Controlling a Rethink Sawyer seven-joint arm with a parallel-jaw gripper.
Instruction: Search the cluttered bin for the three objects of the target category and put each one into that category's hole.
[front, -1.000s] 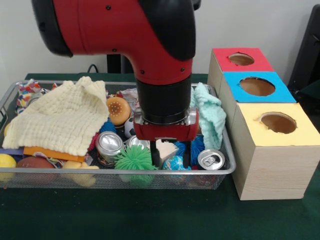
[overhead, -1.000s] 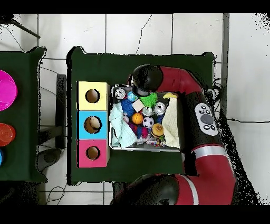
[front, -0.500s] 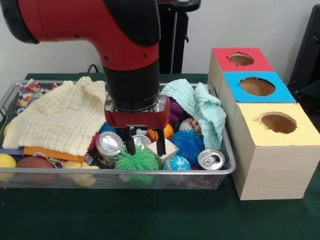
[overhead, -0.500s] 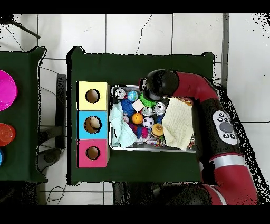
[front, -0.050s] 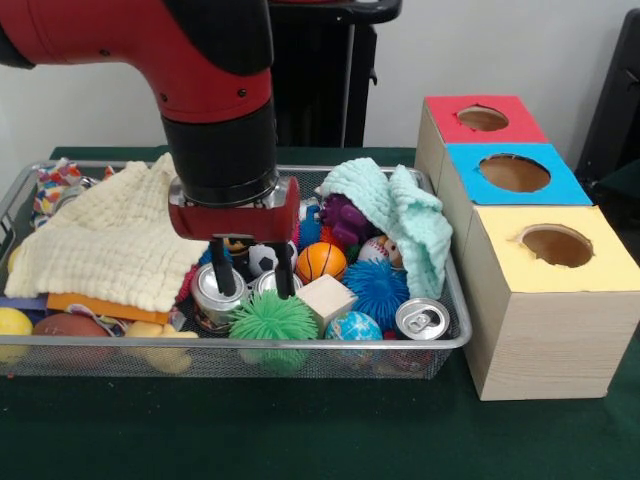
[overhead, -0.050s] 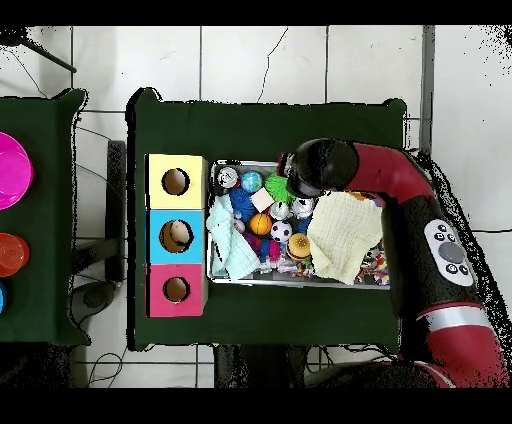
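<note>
From the front, my gripper (front, -0.050s: 251, 277) hangs low left of the middle of the frame with its two thin black fingers spread and nothing between them. One finger is at a shiny silver can (front, -0.050s: 216, 291), the other by a second can (front, -0.050s: 268, 283). Just below sits a green spiky ball (front, -0.050s: 272, 318), next to a smooth wooden block (front, -0.050s: 325, 299). The wire mesh bin (front, -0.050s: 420, 352) also holds a bumpy yellow cloth (front, -0.050s: 115, 237) on the left and a fuzzy mint cloth (front, -0.050s: 405, 217) on the right. Three wooden boxes with round holes stand at the right: red (front, -0.050s: 481, 119), blue (front, -0.050s: 514, 173), yellow (front, -0.050s: 556, 246).

From above, my round arm end (overhead, -0.050s: 321, 165) covers the bin's upper middle, hiding the gripper.
</note>
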